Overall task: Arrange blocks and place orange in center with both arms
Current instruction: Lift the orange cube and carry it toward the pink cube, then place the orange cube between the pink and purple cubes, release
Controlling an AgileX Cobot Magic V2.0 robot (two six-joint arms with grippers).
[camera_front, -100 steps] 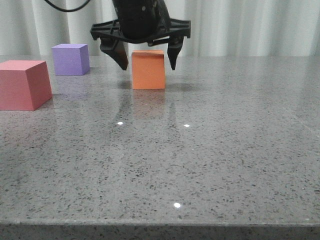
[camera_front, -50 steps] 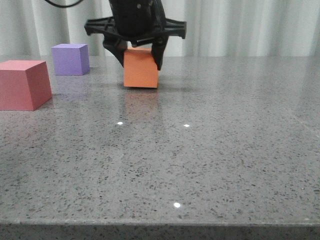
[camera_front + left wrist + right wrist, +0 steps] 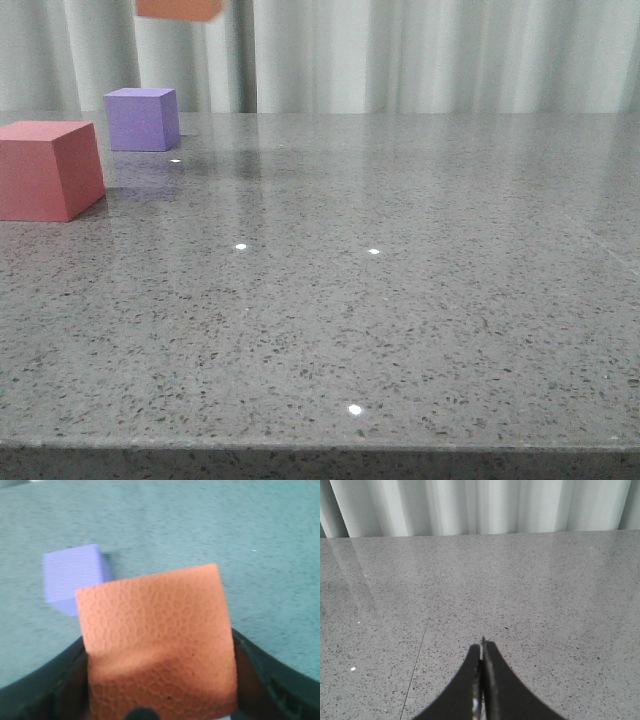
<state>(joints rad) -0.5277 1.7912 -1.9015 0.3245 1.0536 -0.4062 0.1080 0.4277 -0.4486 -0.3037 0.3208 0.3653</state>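
The orange cube (image 3: 180,8) hangs high above the table at the top edge of the front view; only its underside shows there. In the left wrist view my left gripper (image 3: 159,680) is shut on the orange cube (image 3: 155,640), a black finger on each side. The purple cube (image 3: 142,118) stands at the back left, and shows above and to the left of the held cube in the left wrist view (image 3: 72,575). The red-pink cube (image 3: 48,168) stands at the left edge, nearer the front. My right gripper (image 3: 481,652) is shut and empty over bare table; it is out of the front view.
The grey speckled table (image 3: 400,280) runs to its front edge at the bottom of the front view. White curtains (image 3: 420,55) hang behind the far edge. A thin seam line (image 3: 417,655) crosses the table in the right wrist view.
My left gripper closed on the orange cube and lifted it off the table, up and to the left, almost out of the front view. The purple and red-pink cubes have not moved.
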